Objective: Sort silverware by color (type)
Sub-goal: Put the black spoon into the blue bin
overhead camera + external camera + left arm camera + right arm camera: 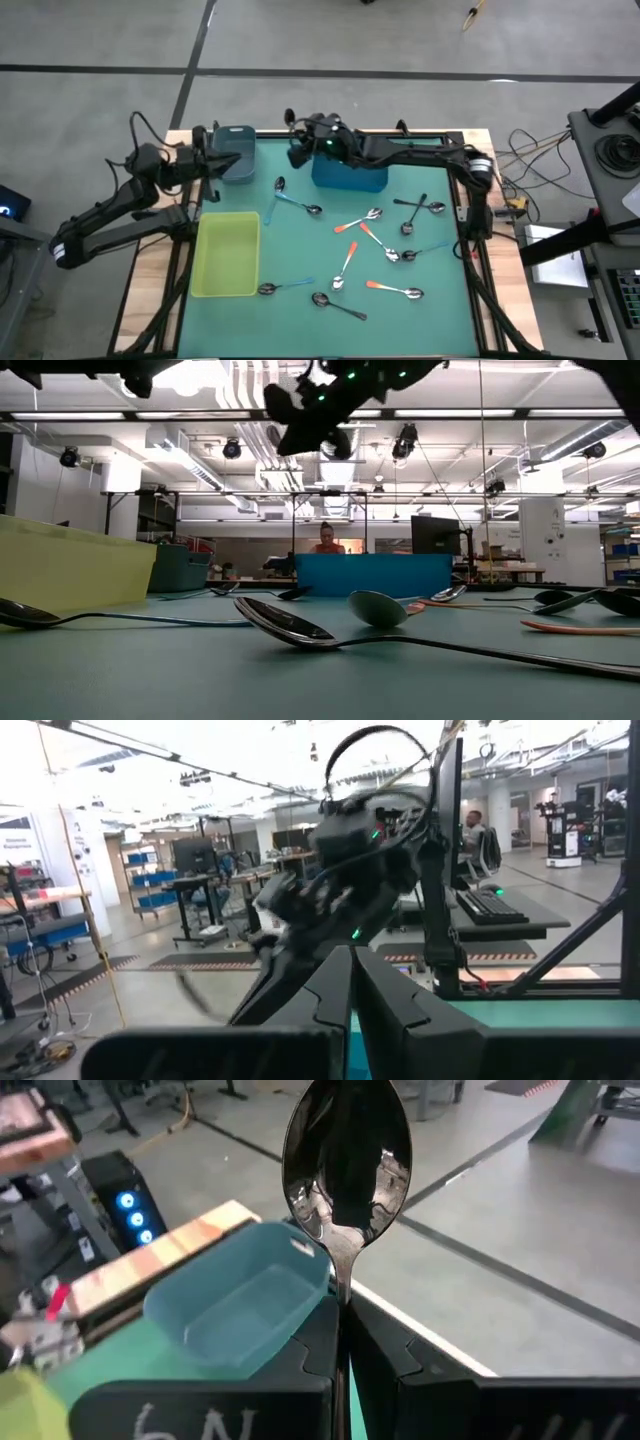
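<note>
My right gripper (297, 154) reaches along the table's far edge, high over the gap between the blue bin (350, 175) and the grey-blue bin (238, 1302). It is shut on an all-dark metal spoon (347, 1165). My left gripper (207, 160) is shut on nothing and hangs in the air by the grey-blue bin (235, 152) at the far left. Several spoons lie flat on the green mat, some with orange handles (347, 227), some with light blue ones (291, 200), some all dark (336, 305). A yellow-green bin (226, 255) stands at the left. My right gripper pinches the dark spoon between its two fingers, just behind the neck (343, 1283). The handle is hidden between the fingers. The spoon lies along the fingers, and its bowl (347, 1165) sticks out past the fingertips. It is lifted clear of the table and the bins.
Loose spoons are spread over the mat's middle and right (395, 255) and along its near side (290, 287). The three bins take up the far-left, far-middle and left parts. In the low view a person (327, 538) sits in the room beyond the table.
</note>
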Controlling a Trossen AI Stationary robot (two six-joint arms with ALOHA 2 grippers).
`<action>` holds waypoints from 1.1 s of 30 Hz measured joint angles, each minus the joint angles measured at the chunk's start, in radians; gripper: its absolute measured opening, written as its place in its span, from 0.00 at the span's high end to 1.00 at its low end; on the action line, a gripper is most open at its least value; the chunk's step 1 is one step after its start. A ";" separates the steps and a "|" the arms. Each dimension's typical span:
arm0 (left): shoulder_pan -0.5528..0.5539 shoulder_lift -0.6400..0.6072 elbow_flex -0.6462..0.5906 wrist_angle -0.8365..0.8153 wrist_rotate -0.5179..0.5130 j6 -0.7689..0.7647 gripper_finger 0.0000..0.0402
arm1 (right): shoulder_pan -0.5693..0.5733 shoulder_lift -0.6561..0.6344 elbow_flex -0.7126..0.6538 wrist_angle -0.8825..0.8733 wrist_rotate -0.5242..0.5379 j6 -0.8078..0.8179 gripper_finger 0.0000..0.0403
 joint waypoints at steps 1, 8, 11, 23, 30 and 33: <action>0.000 -0.009 0.000 -0.010 0.000 0.002 1.00 | -0.004 0.028 0.029 0.008 -0.001 0.000 0.98; 0.000 -0.057 0.000 -0.041 0.000 0.009 1.00 | -0.025 0.267 0.291 0.012 -0.057 0.038 0.98; 0.000 -0.073 0.000 -0.053 0.000 0.010 1.00 | -0.026 0.367 0.420 0.011 -0.086 0.044 0.98; 0.000 -0.135 -0.001 -0.094 0.000 0.034 1.00 | -0.046 0.578 0.623 0.178 -0.136 0.141 0.98; 0.000 -0.156 -0.002 -0.099 0.000 0.036 1.00 | -0.048 0.620 0.622 0.286 -0.164 0.248 0.98; 0.000 -0.156 -0.002 -0.100 0.000 0.036 1.00 | -0.044 0.647 0.622 0.370 -0.188 0.311 0.98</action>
